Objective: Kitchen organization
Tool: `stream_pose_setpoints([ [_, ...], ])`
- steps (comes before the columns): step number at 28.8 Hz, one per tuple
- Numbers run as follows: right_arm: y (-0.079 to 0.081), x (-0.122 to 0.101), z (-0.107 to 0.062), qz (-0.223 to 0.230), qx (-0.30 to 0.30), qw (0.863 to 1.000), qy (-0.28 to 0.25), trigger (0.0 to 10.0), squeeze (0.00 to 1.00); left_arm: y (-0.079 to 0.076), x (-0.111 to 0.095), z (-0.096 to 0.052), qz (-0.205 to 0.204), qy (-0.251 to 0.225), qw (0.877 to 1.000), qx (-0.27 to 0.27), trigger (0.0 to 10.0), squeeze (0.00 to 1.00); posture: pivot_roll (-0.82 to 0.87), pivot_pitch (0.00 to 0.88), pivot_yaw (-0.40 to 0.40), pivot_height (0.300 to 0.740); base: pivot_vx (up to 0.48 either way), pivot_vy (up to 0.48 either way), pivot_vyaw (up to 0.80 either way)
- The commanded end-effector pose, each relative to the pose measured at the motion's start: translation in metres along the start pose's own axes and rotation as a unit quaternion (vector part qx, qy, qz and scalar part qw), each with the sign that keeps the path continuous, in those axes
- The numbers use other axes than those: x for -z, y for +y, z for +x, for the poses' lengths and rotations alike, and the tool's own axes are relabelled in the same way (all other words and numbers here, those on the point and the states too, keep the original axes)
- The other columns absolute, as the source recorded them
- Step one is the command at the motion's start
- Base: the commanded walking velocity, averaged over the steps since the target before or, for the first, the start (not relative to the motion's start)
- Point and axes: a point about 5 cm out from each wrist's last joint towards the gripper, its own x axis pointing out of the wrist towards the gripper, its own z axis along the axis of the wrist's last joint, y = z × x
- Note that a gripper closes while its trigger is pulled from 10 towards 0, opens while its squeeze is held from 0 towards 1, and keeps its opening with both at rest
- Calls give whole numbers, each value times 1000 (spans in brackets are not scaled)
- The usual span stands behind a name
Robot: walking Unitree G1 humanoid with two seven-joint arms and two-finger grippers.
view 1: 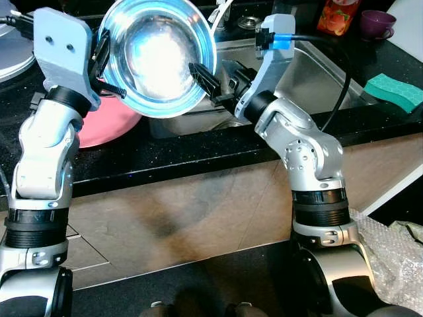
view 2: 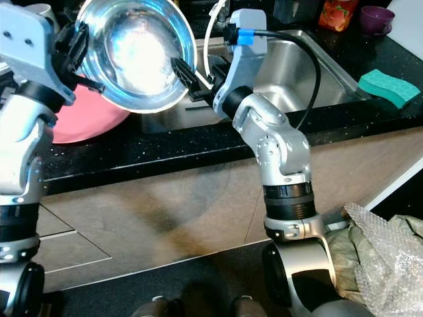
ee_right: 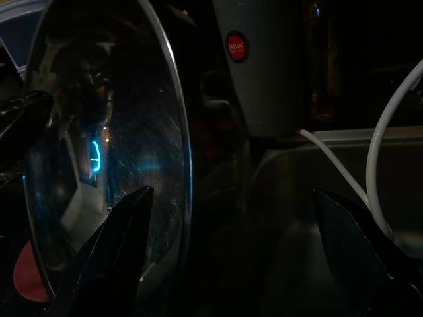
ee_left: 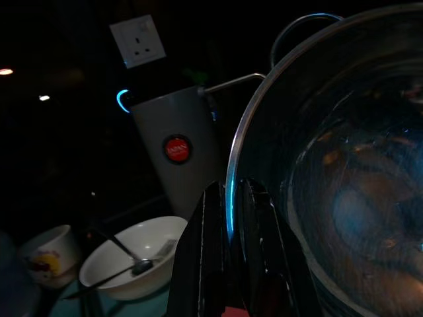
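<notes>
Pinching the rim of the steel bowl (view 1: 157, 56), the left gripper (view 1: 104, 63) held it tilted, mouth toward the camera, above the pink plate (view 1: 109, 122) and counter edge (view 1: 198, 155), just left of the sink (view 1: 317, 79). Right gripper (view 1: 206, 80) sat at the bowl's opposite rim with fingers spread wide, not yet clamped. Best move, I'd judge: close the right fingers squarely on the rim before the left lets go.
</notes>
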Motion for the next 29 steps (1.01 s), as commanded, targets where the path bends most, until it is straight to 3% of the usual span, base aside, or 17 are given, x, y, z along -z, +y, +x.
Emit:
stream_pose_setpoints([
  [1, 2, 6, 1, 0, -5, 1000, 7, 10000, 0, 0, -8, 0, -8, -16, 1000, 3, 0, 0, 51, 117, 23, 740, 0, 0, 0],
  [3, 3, 6, 1, 0, -7, 1000, 7, 10000, 0, 0, -8, 0, -12, -17, 1000, 5, 0, 0, 51, 116, 23, 740, 0, 0, 0],
  [4, 3, 6, 1, 1, -7, 1000, 7, 3882, 0, -1, -8, 0, -14, -16, 1000, 7, 0, 0, 51, 116, 23, 740, 0, 0, 0],
  [5, 3, 6, 1, 1, -7, 1000, 7, 3882, 0, -1, -8, 0, -14, -16, 1000, 7, 0, 0, 51, 116, 23, 740, 0, 0, 0],
  [6, 3, 6, 1, 1, -7, 1000, 6, 2314, 0, -1, -8, 0, -14, -16, 1000, 8, 0, 0, 51, 118, 24, 740, 0, 0, 0],
  [7, 2, 6, 1, 2, -6, 1000, 5, 0, 0, -1, -8, 0, -15, -16, 1000, 10, 0, 0, 51, 118, 24, 740, 0, 0, 0],
  [23, -3, 6, 1, 11, 5, 1000, -3, 0, 0, -12, -8, 0, -5, -18, 999, 47, 0, 0, 51, 121, 26, 740, 0, 0, 0],
  [24, -4, 5, 1, 12, 9, 1000, -6, 0, 0, -13, -9, 1, -5, -21, 998, 53, 4980, 1000, 51, 125, 26, 740, 0, 0, 0],
  [25, -5, 4, 1, 13, 10, 1000, -8, 0, 0, -13, -9, 1, -3, -22, 998, 57, 8431, 1000, 51, 127, 26, 740, 0, 0, 0],
  [26, -6, 4, 1, 14, 13, 1000, -9, 0, 0, -14, -9, 1, -3, -23, 998, 61, 10000, 1000, 51, 127, 26, 740, 0, 0, 0],
  [29, -8, 2, 1, 15, 19, 1000, -13, 0, 0, -16, -10, 1, -2, -27, 997, 67, 10000, 1000, 51, 127, 26, 740, 0, 0, 0],
])
